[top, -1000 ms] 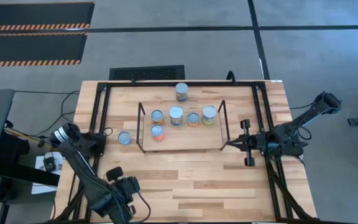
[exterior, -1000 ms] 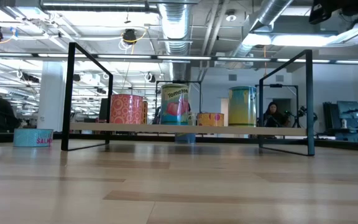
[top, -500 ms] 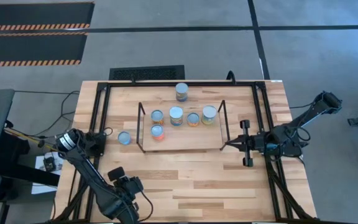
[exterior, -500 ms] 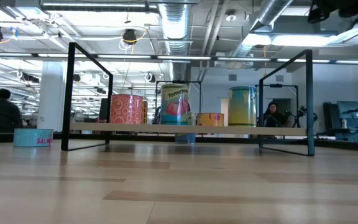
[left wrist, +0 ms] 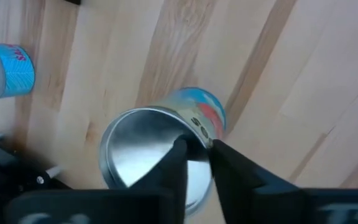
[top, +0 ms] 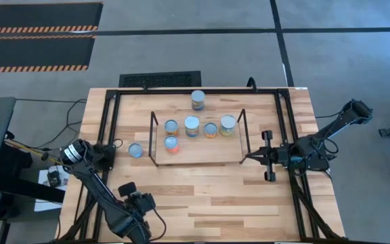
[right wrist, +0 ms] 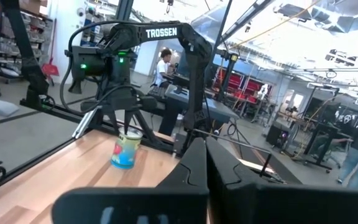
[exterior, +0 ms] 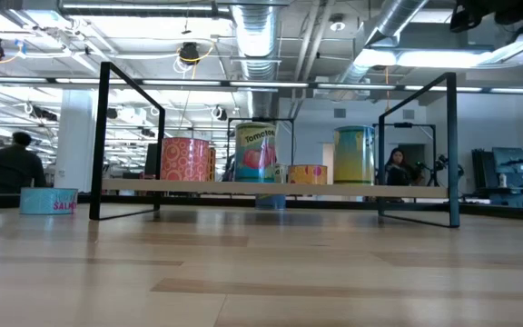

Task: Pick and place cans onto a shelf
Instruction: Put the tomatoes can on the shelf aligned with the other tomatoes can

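Note:
My left gripper (top: 135,203) is near the table's near left corner, shut on a can (left wrist: 148,149) with a silvery top and a blue and red label. The high view hides this can under the gripper. Several cans (top: 192,125) stand on the light-wood shelf (top: 202,154). One blue can (top: 135,150) stands on the table left of the shelf; it also shows in the left wrist view (left wrist: 5,68). Another can (top: 198,99) stands behind the shelf. My right gripper (top: 252,157) is shut and empty, just right of the shelf's right upright. My left gripper (left wrist: 197,152) holds the can by its top rim (left wrist: 199,134). One finger (left wrist: 178,163) is on the silvery top inside the rim and the other finger (left wrist: 224,163) is outside on the label wall. The fingers come from above. Whether the can's base is on the table does not show.
The shelf's black wire uprights (top: 154,139) stand at both of its ends. A black frame (top: 181,91) runs around the table's edges. Bare wood lies between the shelf and the near edge (top: 208,203). People show in the room beyond the table (exterior: 12,168).
My left arm's elbow has shifted a little toward the table's near edge. The cans on the shelf have kept still. A person in the room behind has walked toward the right.

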### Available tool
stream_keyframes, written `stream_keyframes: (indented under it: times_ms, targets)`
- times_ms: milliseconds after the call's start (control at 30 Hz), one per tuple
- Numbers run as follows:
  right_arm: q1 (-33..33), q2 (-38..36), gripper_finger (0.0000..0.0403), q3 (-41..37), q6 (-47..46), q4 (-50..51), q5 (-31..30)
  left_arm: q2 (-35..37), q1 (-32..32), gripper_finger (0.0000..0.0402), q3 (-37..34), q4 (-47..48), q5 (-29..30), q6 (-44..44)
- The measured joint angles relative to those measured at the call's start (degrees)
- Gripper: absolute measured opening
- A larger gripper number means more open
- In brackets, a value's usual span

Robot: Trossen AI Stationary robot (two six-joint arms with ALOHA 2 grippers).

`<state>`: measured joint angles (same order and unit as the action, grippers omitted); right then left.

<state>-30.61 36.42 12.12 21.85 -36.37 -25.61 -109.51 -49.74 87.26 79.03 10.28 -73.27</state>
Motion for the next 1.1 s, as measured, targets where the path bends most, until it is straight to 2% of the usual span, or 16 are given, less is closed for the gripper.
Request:
stream_keyframes:
  times_ms: [133, 433, 733, 933, 1100]
  targets:
    - [0.0, 0.0, 0.0004, 0.0, 0.63, -0.16, 0.0, 0.17, 0.34, 0.0008, 0.14, 0.09, -0.26, 2.3]
    - [0.0, 0.0, 0.0004, 0.0, 1.0, -0.14, 0.0, 2.83, 5.14, 0.0, 8.04, -3.3, 0.53, 13.44]
    - [0.0, 0.0, 0.0004, 0.0, 1.14, -0.1, 0.02, 3.02, 16.95, 0.0, 18.79, -9.56, 6.9, 38.55]
    - [0.0, 0.0, 0.0004, 0.0, 1.19, -0.07, 0.02, 2.41, 27.3, 0.0, 19.73, -12.93, 7.59, 56.6]
    - [0.0, -0.02, 0.0004, 0.0, 2.03, 0.01, 0.02, 1.43, 33.49, 0.0, 19.42, -12.29, 10.31, 65.56]
